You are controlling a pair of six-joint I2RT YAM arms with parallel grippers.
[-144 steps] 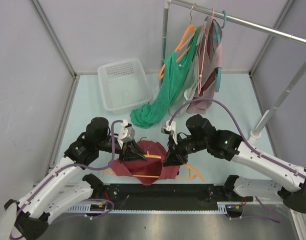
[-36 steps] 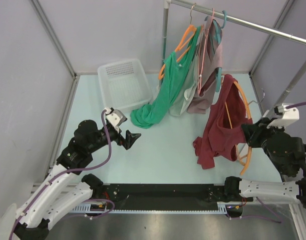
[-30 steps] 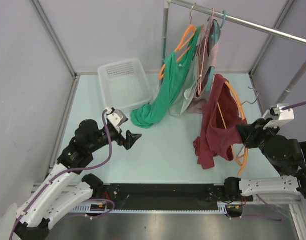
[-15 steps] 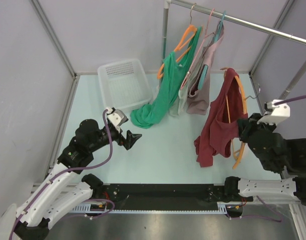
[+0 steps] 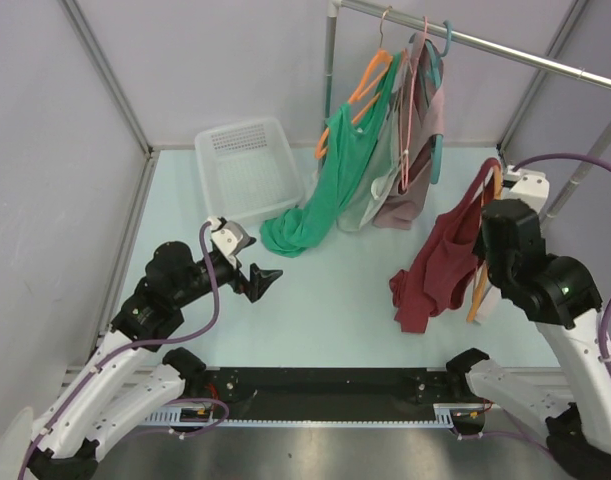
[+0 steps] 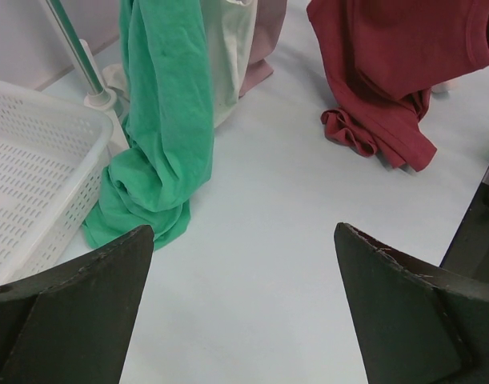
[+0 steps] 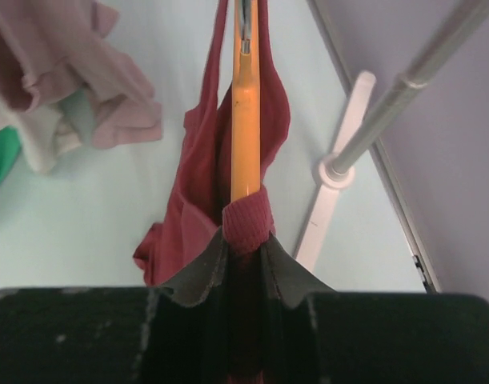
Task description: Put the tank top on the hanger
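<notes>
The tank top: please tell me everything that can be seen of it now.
The tank top is dark red, soft, sleeveless fabric. It hangs on the orange hanger, one folded strap wrapped over the hanger's bar. The right gripper holds it there, jaws closed on strap and hanger. The cloth falls in loose folds, and its bunched lower end seems to rest on the pale table.

Hanger (image 7: 245,120) hook cut off, top edge of right wrist view. Tank top (image 6: 388,64) upper part cropped, left wrist view.
</notes>
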